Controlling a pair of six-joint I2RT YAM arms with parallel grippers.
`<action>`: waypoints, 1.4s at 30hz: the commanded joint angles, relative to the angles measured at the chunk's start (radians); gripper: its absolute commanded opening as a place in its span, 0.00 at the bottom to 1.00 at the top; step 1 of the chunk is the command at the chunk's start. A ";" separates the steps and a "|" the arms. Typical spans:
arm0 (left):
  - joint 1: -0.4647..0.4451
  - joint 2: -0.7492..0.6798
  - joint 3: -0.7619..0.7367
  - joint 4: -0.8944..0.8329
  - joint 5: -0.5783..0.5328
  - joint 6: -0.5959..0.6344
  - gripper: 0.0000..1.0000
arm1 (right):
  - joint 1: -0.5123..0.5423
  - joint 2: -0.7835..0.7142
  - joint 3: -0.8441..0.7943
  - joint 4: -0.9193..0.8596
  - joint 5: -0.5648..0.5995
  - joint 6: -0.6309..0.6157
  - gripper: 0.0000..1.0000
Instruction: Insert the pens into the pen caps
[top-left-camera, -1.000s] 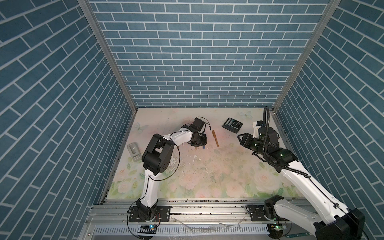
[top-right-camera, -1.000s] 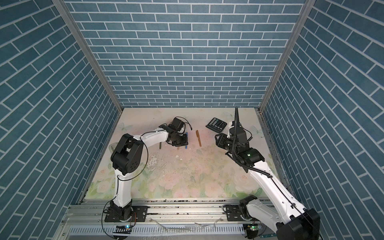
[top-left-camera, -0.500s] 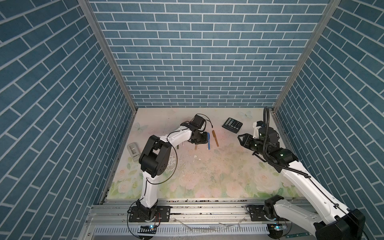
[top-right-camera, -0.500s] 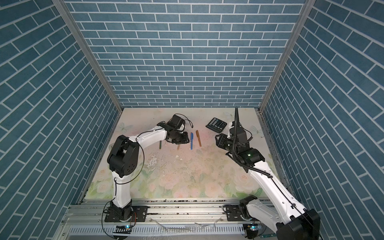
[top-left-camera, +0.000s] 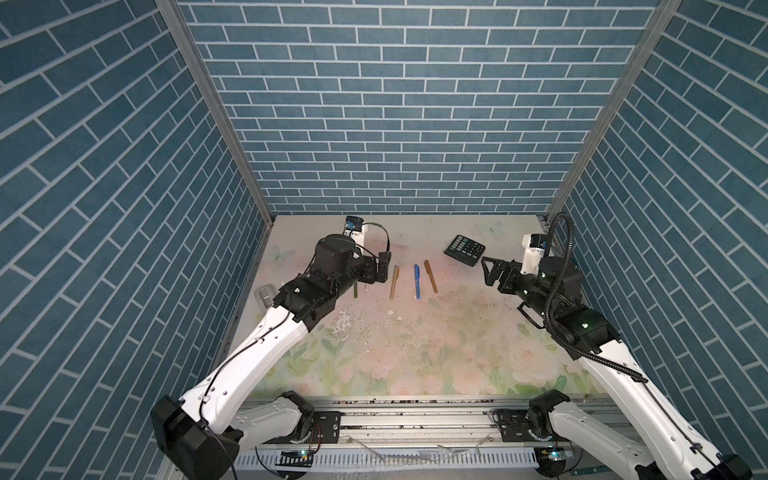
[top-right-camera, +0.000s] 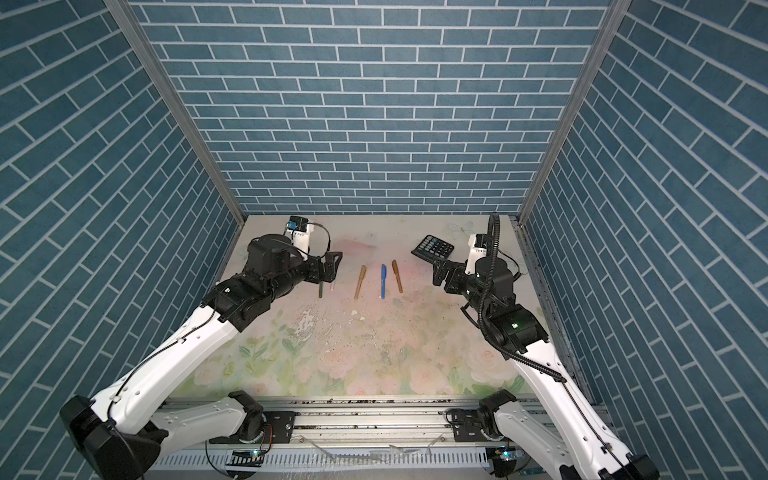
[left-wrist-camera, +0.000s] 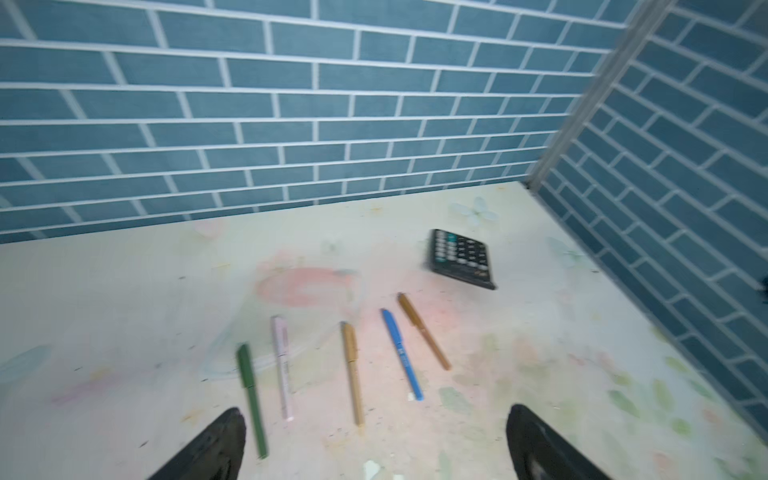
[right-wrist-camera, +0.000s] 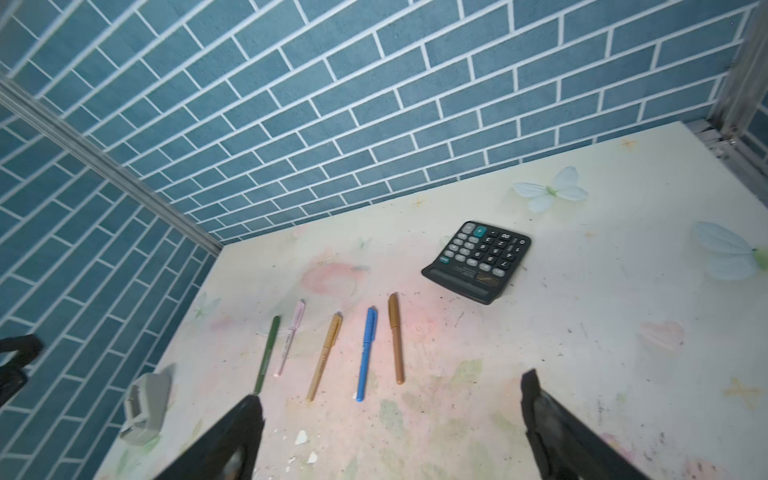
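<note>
1. Floral matte table, flaked patches.
2. Left gripper, right gripper: both spread, empty.
3. Calculator, black slab (keys legible only at right wrist).
4. Five slim capped pens rowed mid-table between grippers; top views half-hide green pen.

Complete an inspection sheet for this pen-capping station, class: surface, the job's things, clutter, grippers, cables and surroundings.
Surface: floral table, worn and flecked with white crumbs.
Job's things: green pen, pink pen, tan pen, blue pen and brown pen lie side by side, apart; each looks capped.
Clutter: black calculator beyond the pens; small grey gadget by the left wall.
Grippers: left gripper and right gripper both open, empty, off the pens.
Cables: black cable looped at the left wrist; black corrugated hose along the right arm; neither reaches the pens.
Surroundings: blue brick-pattern walls on three sides; metal rail in front.
</note>
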 joint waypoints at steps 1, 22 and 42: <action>0.009 -0.035 -0.212 0.152 -0.261 0.169 0.99 | -0.004 0.000 -0.046 0.114 0.152 -0.196 0.99; 0.399 0.215 -0.713 1.058 -0.190 0.314 0.99 | -0.315 0.151 -0.267 0.340 0.129 -0.480 0.99; 0.514 0.418 -0.685 1.199 0.004 0.285 1.00 | -0.407 0.612 -0.653 1.402 0.087 -0.463 0.99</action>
